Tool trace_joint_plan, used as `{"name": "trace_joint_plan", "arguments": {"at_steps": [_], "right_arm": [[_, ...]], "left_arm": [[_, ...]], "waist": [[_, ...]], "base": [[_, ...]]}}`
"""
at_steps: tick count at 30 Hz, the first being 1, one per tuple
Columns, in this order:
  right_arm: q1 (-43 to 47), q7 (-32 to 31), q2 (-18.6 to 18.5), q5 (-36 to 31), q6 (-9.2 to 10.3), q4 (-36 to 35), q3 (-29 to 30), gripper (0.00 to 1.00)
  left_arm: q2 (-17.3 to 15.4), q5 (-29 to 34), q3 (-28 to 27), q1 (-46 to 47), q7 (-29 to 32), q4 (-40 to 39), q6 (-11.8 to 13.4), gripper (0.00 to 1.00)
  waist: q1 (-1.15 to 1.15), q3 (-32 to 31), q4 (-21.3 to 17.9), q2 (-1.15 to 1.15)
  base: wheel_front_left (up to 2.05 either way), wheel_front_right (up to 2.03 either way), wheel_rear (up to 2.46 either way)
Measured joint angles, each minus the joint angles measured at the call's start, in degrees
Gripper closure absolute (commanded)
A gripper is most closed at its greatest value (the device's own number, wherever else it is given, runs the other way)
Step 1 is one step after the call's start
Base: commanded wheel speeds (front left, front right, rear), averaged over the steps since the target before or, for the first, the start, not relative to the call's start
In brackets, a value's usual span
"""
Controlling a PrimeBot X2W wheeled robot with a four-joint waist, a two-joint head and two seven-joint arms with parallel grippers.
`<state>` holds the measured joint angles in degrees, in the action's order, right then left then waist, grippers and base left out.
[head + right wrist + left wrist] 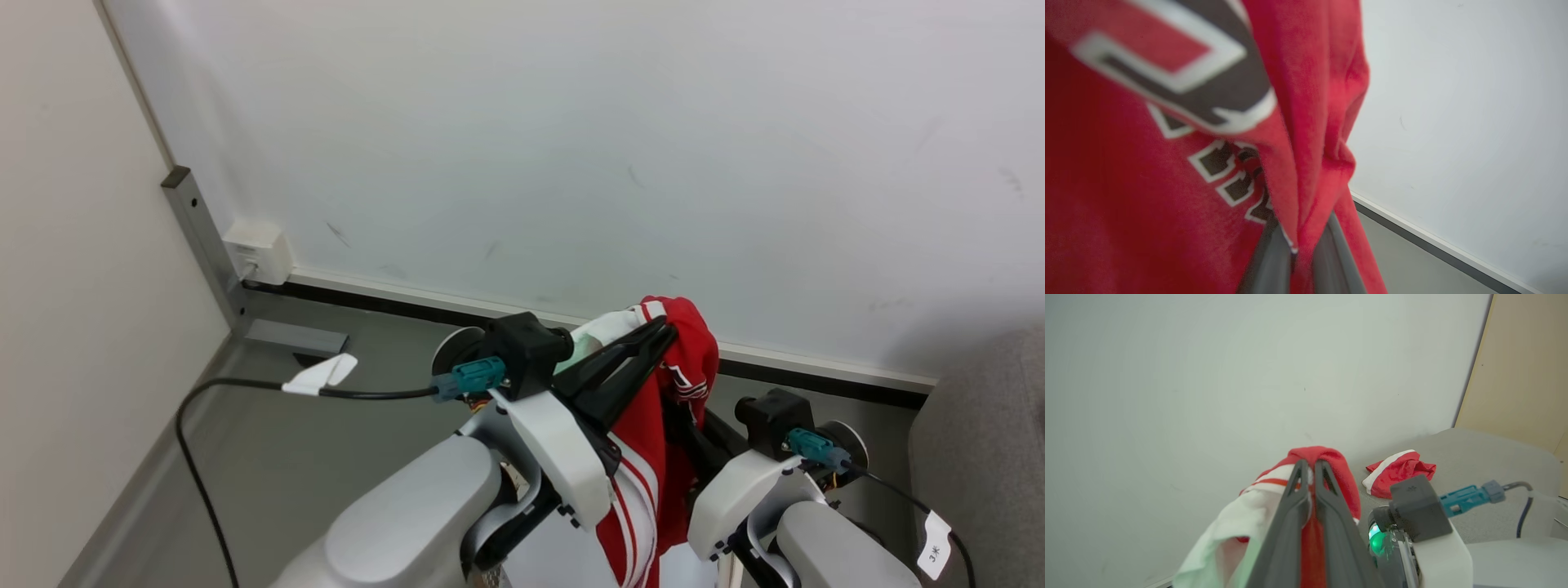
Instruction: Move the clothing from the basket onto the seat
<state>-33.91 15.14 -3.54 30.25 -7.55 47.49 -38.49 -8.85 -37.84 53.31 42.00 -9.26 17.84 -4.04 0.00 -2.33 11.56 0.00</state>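
A red garment (682, 351) with white sleeve, striped trim and dark letter logo hangs in the air between my two arms. My left gripper (1308, 465) is shut on its top fold, fingers pointing at the white wall. In the right wrist view the same garment (1167, 163) hangs close, and my right gripper (1300, 245) is shut with a red fold pinched between its fingers. A second red garment (1398, 471) with a wide white band lies crumpled on the grey seat (1486, 457), whose corner also appears at the right of the head view as the seat (988, 457). The basket is out of view.
A white wall with a dark baseboard (384, 298) stands close ahead. A white socket box (257, 251) and a grey metal post (196, 237) sit in the left corner. A black cable (245, 384) trails from my left wrist over the grey floor (326, 425).
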Motion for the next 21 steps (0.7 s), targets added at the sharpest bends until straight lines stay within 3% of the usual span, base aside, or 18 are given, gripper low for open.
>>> {"name": "trace_joint_plan", "arguments": {"at_steps": [4,14,15,17,18,19,21], "right_arm": [[0.34,-0.01,-0.56,-0.19,0.0,-2.13,2.1,1.0],[4.82,-0.01,-1.94,-5.19,0.0,-11.54,15.66,1.0],[5.1,0.0,-2.02,-5.44,-0.01,-12.57,16.34,1.0],[5.64,0.0,-2.04,-5.56,-0.01,-14.61,17.45,1.0],[5.88,0.0,-2.03,-5.41,-0.01,-15.39,18.01,1.0],[5.98,0.0,-2.11,-5.33,-0.01,-16.19,18.31,1.0],[5.97,-0.01,-2.26,-4.67,0.0,-17.57,18.95,1.0]], "left_arm": [[-0.77,-0.23,-0.55,-0.22,-0.43,1.18,0.42,1.0],[-2.96,-1.94,-0.19,-4.8,-1.43,4.9,0.54,1.0],[-2.96,-2.11,0.07,-5.1,-1.46,5.02,0.48,0.79],[-2.9,-2.16,0.51,-5.67,-1.86,5.17,0.47,0.52],[-2.87,-2.16,0.57,-5.89,-1.93,5.21,0.47,0.07],[-2.83,-2.16,0.63,-6.03,-2.01,5.2,0.46,0.0],[-2.78,-2.16,0.83,-6.12,-2.44,5.12,0.45,0.0]], "waist": [[0.0,-0.06,-0.58,0.0],[0.0,0.13,-3.39,0.0],[0.0,0.17,-3.79,0.0],[0.0,0.26,-4.75,0.0],[0.0,0.31,-5.27,0.0],[0.0,0.37,-5.85,0.0],[0.0,0.48,-7.06,0.0]], "base": [[0.0,0.0,0.0],[0.0,0.0,0.0],[0.0,0.0,0.0],[0.0,0.0,0.0],[0.0,0.0,0.0],[0.0,0.0,0.0],[0.0,0.0,0.0]]}}
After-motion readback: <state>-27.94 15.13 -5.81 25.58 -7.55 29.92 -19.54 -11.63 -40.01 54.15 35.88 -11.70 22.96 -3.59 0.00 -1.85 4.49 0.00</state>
